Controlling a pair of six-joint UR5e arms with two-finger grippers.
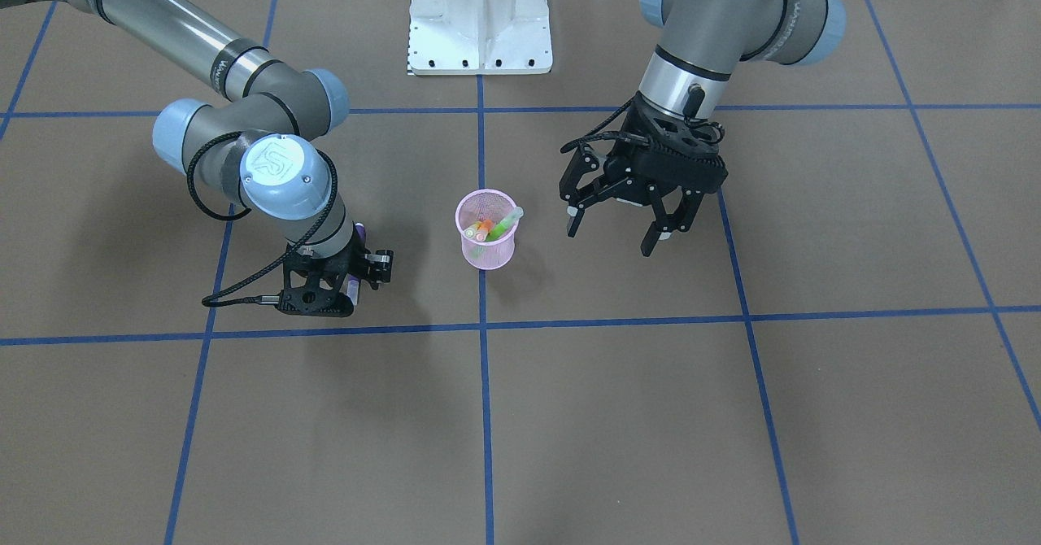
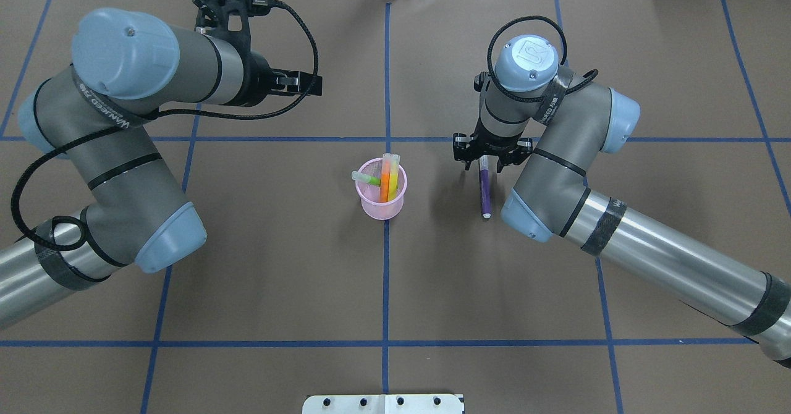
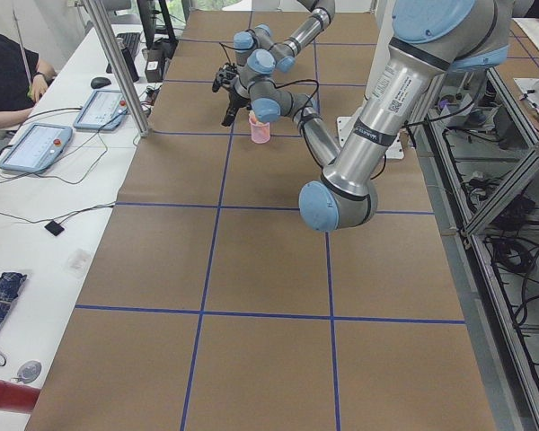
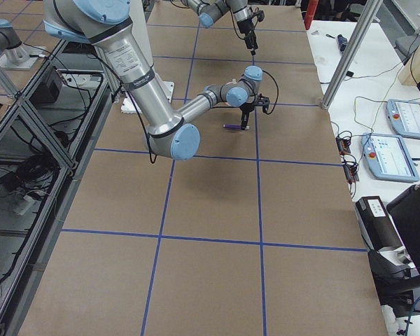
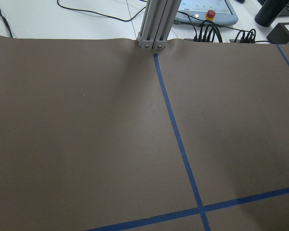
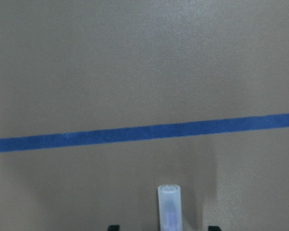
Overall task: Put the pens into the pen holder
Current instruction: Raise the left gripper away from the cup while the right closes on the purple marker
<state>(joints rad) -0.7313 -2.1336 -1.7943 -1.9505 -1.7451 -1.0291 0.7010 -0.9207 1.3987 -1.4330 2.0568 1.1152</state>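
Note:
The pink mesh pen holder stands upright at the table's middle. The orange pen, yellow pen and green pen stand in it. The purple pen lies flat on the table, apart from the holder. My right gripper is open and low over the pen's pale cap end, with a finger on each side and clear of it. My left gripper is open and empty, held above the table on the holder's other side.
The robot's white base plate sits at the table edge behind the holder. Blue tape lines cross the brown table cover. An aluminium post stands at the far edge. An operator sits at a side desk.

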